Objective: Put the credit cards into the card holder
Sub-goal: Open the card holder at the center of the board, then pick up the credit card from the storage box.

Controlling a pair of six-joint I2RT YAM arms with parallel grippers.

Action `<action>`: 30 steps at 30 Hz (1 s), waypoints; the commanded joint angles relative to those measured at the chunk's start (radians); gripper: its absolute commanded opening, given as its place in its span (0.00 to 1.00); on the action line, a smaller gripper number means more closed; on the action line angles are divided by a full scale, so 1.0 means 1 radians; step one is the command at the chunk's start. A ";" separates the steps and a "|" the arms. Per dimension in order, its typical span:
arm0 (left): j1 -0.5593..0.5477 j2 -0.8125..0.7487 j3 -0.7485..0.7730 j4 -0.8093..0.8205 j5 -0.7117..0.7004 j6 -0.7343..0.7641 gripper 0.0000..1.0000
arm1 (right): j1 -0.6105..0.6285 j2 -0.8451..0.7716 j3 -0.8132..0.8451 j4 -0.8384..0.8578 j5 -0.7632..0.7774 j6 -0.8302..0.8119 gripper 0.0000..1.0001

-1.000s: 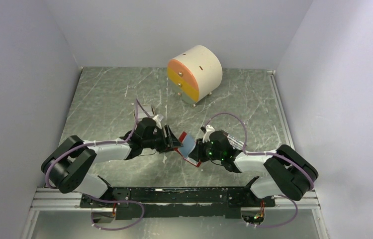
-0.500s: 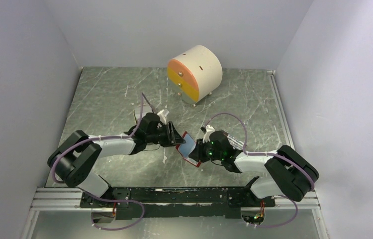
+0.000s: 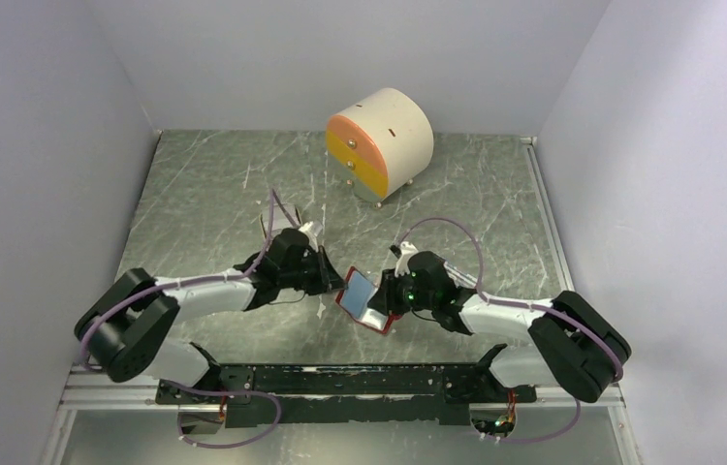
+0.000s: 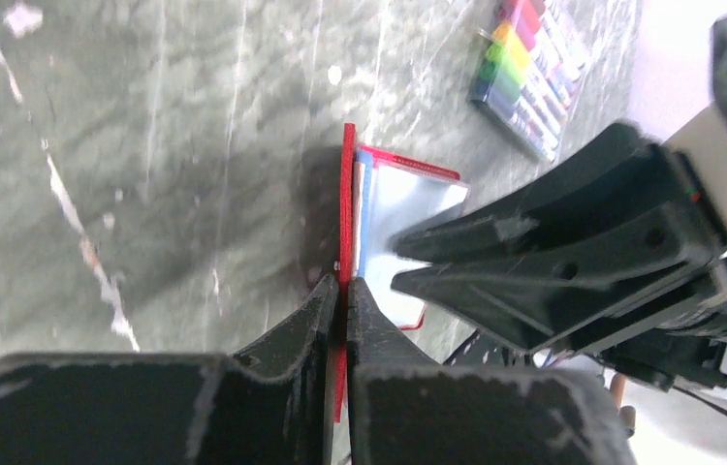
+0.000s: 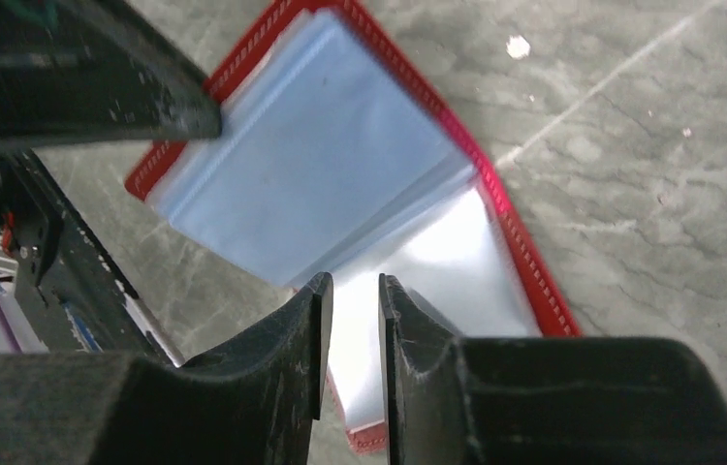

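Roughly mid-counter (image 3: 205,194), just past the arm bases, the card holder (image 3: 360,296) was open and tilted, long axis diagonal from near-right to far-left. The left fingers (image 4: 309,315) were clamped on its red cover edge. The right fingers (image 5: 294,334) were narrowly apart at the pale blue pockets, grip unclear. Only the left wrist view clearly showed the coloured markers (image 4: 526,68). Far back stood the drawer unit (image 3: 379,143).

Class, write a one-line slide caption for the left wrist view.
Left jaws clamp the cover of the open red card holder against the marbled table, rainbow-coloured markers beyond.
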 commanded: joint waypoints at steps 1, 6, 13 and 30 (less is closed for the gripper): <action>-0.065 -0.112 -0.059 -0.097 -0.157 -0.028 0.09 | -0.002 -0.010 0.065 -0.023 -0.035 0.006 0.29; -0.145 -0.271 -0.164 -0.152 -0.312 -0.122 0.09 | -0.001 0.018 0.148 -0.006 -0.052 0.069 0.31; -0.184 -0.461 -0.264 -0.267 -0.462 -0.224 0.09 | 0.002 0.156 0.353 -0.029 -0.041 -0.012 0.36; -0.189 -0.733 -0.257 -0.672 -0.577 -0.333 0.09 | 0.098 0.601 0.927 -0.117 0.032 -0.813 0.64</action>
